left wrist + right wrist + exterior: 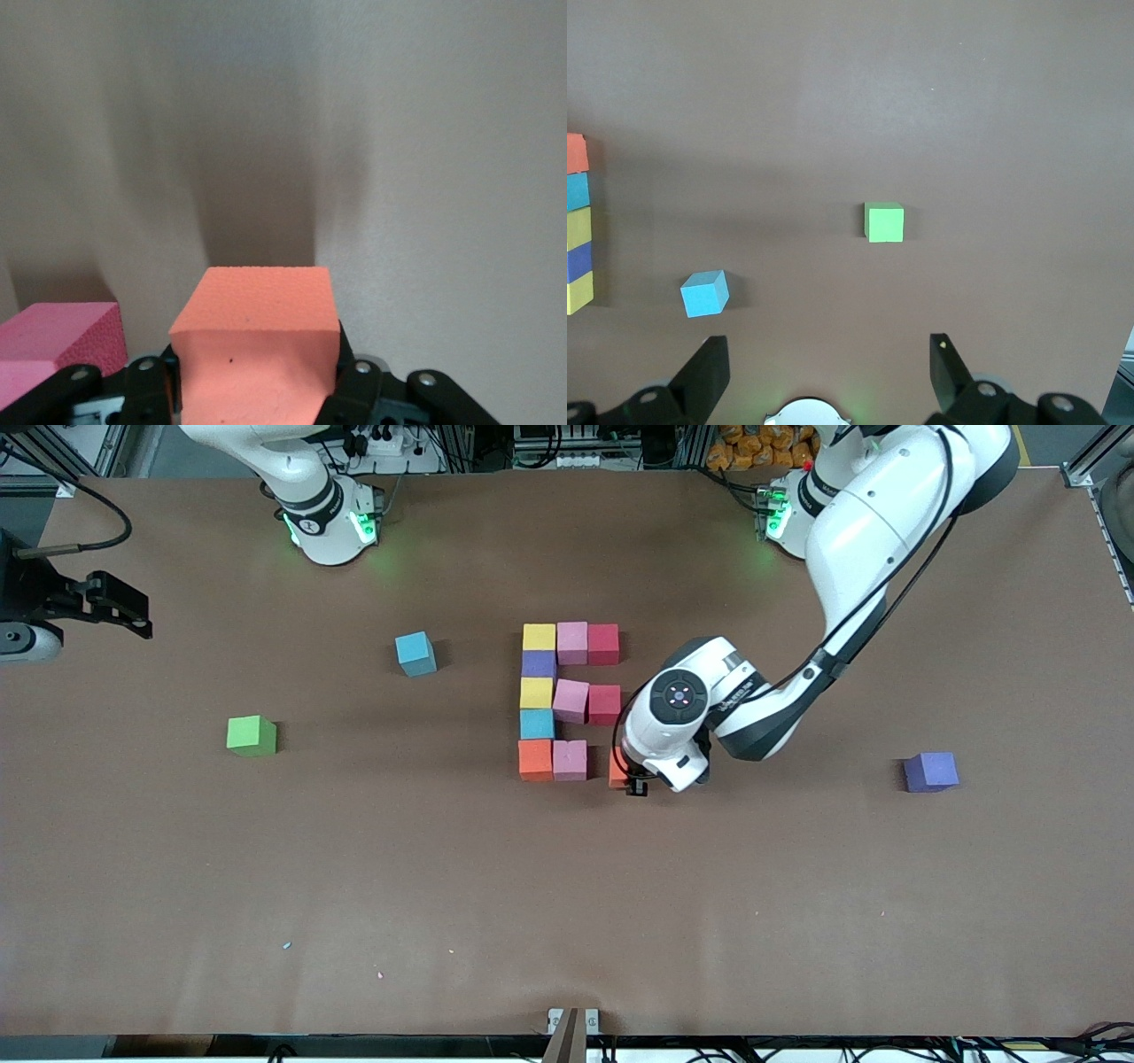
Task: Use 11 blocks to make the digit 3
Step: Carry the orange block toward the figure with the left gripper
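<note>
Front view, centre: left gripper (634, 772), fingers clamped on the orange block (257, 350), seemingly just beside the digit 3 (567, 700); next, release it flush. Right gripper (828, 363), fingers apart, moves slowly.

I count two yellow cubes (539, 637), three pink (572, 642), two red (603, 644), two orange (535, 759), two blue (415, 654), two purple (931, 771), one green (252, 736).

A wide brown matte table (354, 886) fills nearly the whole frame, evenly lit from above with soft shadows. Along the top edge run metal frame rails (461, 447), cables and a power strip (381, 441), with an orange heap (753, 447) at upper right. A small bracket (571, 1020) sits at bottom centre.
</note>
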`<control>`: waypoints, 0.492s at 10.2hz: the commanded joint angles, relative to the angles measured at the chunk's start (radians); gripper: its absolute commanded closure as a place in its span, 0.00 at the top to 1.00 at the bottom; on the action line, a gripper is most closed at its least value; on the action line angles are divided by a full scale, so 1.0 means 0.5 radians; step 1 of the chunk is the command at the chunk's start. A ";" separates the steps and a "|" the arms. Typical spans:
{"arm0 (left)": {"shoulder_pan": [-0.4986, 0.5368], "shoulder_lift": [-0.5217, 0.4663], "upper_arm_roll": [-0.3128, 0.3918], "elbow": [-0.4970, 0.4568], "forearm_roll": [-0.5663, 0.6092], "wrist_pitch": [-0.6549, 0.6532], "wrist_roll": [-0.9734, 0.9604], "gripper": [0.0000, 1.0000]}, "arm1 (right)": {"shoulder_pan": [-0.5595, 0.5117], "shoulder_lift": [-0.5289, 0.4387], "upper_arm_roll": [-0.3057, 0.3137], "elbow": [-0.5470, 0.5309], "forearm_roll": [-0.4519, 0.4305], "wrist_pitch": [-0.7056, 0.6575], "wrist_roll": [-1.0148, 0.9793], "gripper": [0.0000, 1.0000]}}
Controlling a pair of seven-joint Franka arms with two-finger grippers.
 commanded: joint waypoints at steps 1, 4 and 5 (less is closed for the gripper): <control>-0.093 0.039 0.089 0.061 -0.031 0.004 -0.123 0.00 | 0.060 -0.044 -0.001 -0.060 0.007 0.038 0.031 1.00; -0.151 0.069 0.096 0.061 -0.022 0.053 -0.145 0.00 | 0.060 -0.034 -0.001 -0.066 -0.012 0.044 0.015 1.00; -0.169 0.073 0.096 0.064 -0.025 0.087 -0.148 0.00 | 0.060 -0.043 -0.001 -0.100 -0.005 0.044 0.018 1.00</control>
